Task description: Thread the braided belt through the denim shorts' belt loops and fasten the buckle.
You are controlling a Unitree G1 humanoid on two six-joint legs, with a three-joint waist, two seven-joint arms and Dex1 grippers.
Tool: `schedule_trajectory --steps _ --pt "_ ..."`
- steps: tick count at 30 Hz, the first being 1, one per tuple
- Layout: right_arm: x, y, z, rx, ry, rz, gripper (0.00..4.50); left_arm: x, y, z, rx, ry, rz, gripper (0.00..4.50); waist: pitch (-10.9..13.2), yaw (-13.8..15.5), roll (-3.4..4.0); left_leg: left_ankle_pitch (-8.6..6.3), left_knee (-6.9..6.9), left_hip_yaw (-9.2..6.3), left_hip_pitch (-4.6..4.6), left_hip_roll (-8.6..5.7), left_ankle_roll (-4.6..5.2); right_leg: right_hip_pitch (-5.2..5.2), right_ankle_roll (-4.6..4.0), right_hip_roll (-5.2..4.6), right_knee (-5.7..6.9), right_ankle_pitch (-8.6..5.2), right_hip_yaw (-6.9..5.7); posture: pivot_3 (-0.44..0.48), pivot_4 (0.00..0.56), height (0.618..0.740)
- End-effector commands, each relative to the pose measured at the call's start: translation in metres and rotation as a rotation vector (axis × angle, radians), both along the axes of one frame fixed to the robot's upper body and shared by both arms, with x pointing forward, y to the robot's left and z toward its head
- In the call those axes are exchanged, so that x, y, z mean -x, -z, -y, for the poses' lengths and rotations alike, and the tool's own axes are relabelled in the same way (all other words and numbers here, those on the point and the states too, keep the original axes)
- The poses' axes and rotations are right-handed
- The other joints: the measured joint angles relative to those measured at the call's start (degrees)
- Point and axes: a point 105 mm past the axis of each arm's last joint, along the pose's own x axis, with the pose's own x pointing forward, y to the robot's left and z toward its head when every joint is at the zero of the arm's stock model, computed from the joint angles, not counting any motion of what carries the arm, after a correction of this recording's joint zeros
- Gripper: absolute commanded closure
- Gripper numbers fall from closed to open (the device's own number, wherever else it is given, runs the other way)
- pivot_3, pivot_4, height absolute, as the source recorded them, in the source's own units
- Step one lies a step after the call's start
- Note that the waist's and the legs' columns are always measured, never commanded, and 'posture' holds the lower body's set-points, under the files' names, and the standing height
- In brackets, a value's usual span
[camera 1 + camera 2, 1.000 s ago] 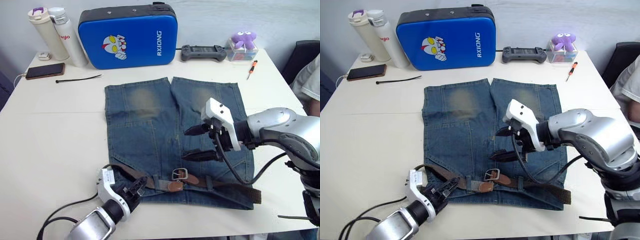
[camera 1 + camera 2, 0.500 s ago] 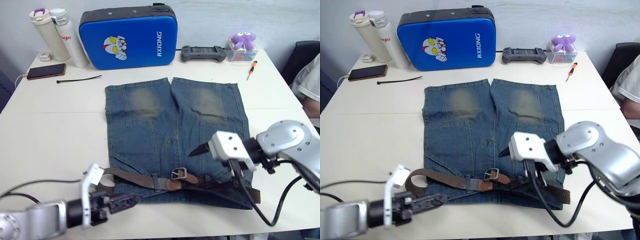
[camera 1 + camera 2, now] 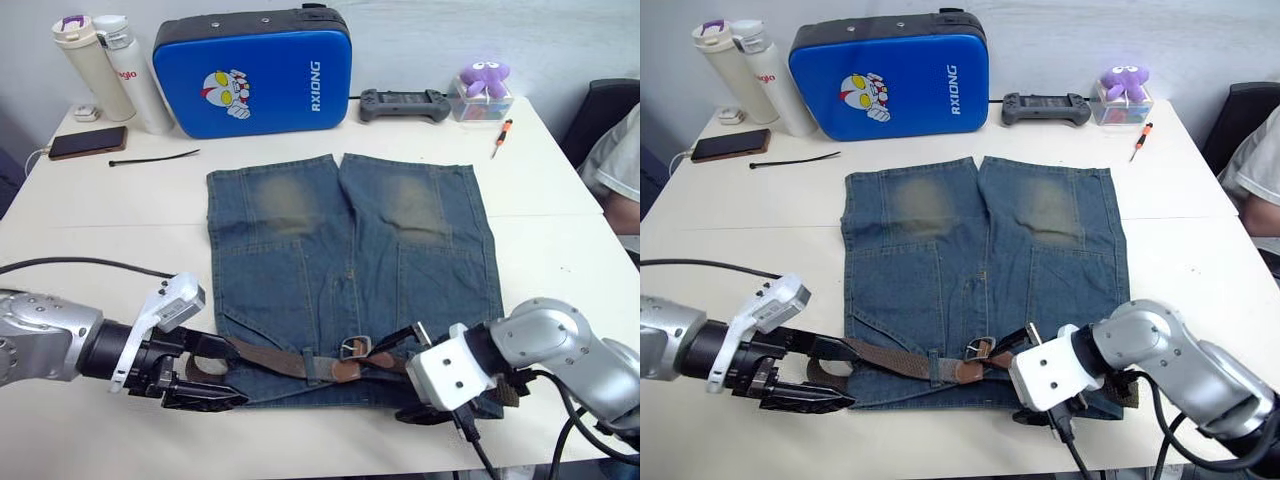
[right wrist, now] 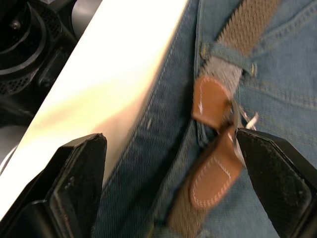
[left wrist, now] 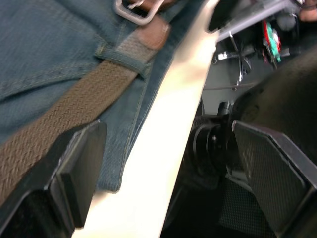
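The shorts lie flat on the surface, waistband at the near edge. The belt runs along that waistband under a loop, tan ends meeting at the buckle (near the middle). Left end effector – fingers spread apart – sits at the belt's left end. Right end effector hovers open over the buckle.

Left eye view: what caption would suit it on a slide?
Two open grippers, left and right, flank a braided belt on denim shorts.
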Motion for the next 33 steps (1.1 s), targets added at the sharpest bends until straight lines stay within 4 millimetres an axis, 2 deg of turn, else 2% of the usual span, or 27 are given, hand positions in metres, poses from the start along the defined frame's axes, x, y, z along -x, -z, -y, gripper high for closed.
schedule_trajectory --steps 1,3,8,12,18,33 --pt "0.007 0.001 -0.004 -0.017 -0.032 0.038 0.26 -0.003 -0.001 0.001 -0.058 0.111 0.082 0.01 0.0 0.02 0.0 0.0 0.02 0.01 0.0 -0.01 0.0 0.0 0.0 0.0 0.03 0.0 0.01 0.0 0.15 0.74" --pt "0.009 0.003 -0.004 -0.021 -0.025 0.034 0.85 -0.005 0.002 0.0 -0.081 0.139 0.095 0.0 0.0 -0.04 0.0 0.0 0.04 0.01 0.0 -0.01 0.0 -0.02 0.0 0.0 0.08 0.0 0.02 0.0 0.15 0.74" --pt "0.002 0.007 -0.013 -0.04 -0.008 0.085 3.44 -0.015 0.007 0.001 -0.093 0.157 0.12 0.0 0.0 -0.03 -0.02 0.03 0.07 0.05 -0.04 0.0 -0.03 -0.16 0.0 0.03 0.28 0.0 0.09 0.0 0.15 0.74" --pt "-0.004 0.003 -0.023 -0.063 -0.011 0.115 3.44 -0.013 0.008 0.005 -0.094 0.196 0.126 0.0 -0.02 -0.09 -0.05 0.05 0.24 0.11 -0.22 -0.01 -0.07 -0.43 0.0 0.04 0.81 0.0 0.18 0.0 0.15 0.74" --pt "-0.008 -0.001 -0.027 -0.065 -0.028 0.153 3.44 -0.003 0.014 0.006 -0.088 0.271 0.135 0.0 -0.02 -0.04 -0.05 0.05 0.39 0.11 -0.22 -0.01 -0.07 -0.44 0.0 0.04 0.9 0.0 0.18 0.0 0.15 0.74" --pt "-0.024 0.005 -0.03 -0.04 -0.012 0.182 3.44 -0.007 0.021 0.011 -0.068 0.228 0.163 0.0 -0.02 -0.1 -0.05 0.05 0.7 0.11 -0.21 0.0 -0.06 -0.42 0.0 0.04 1.1 0.0 0.19 0.0 0.15 0.74"
